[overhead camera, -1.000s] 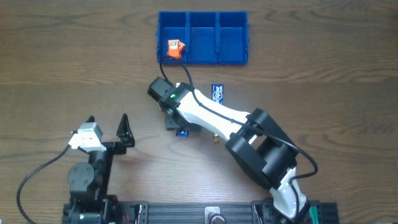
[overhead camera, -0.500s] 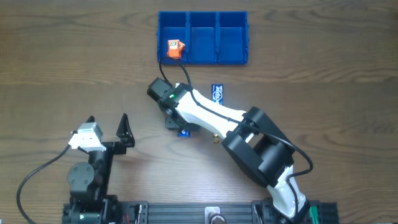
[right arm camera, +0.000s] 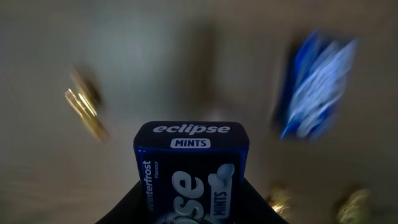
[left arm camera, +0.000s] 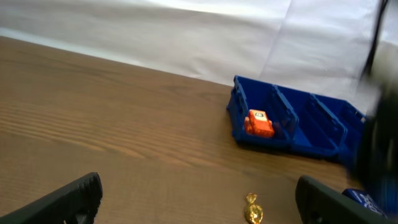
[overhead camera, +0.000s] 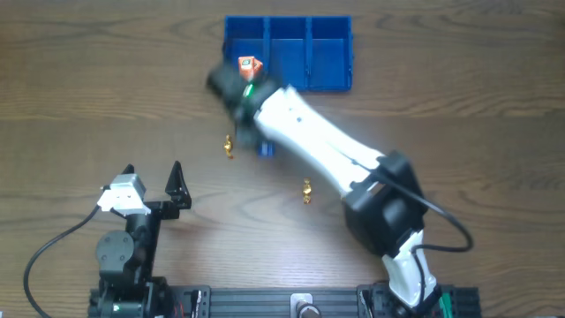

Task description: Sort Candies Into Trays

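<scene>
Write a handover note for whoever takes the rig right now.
Left gripper: open, empty, near its base.
Right gripper: shut on the mint tin, above the table, short of the blue tray.
Done: orange candy in the tray's left compartment.
Left: the tin in the right gripper; the blue packet, a gold candy and a second gold candy on the table.

Blue mint tin gripped, orange candy in tray

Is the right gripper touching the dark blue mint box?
Touching. In the right wrist view the right gripper clamps the mint box, a finger against each side.
</scene>
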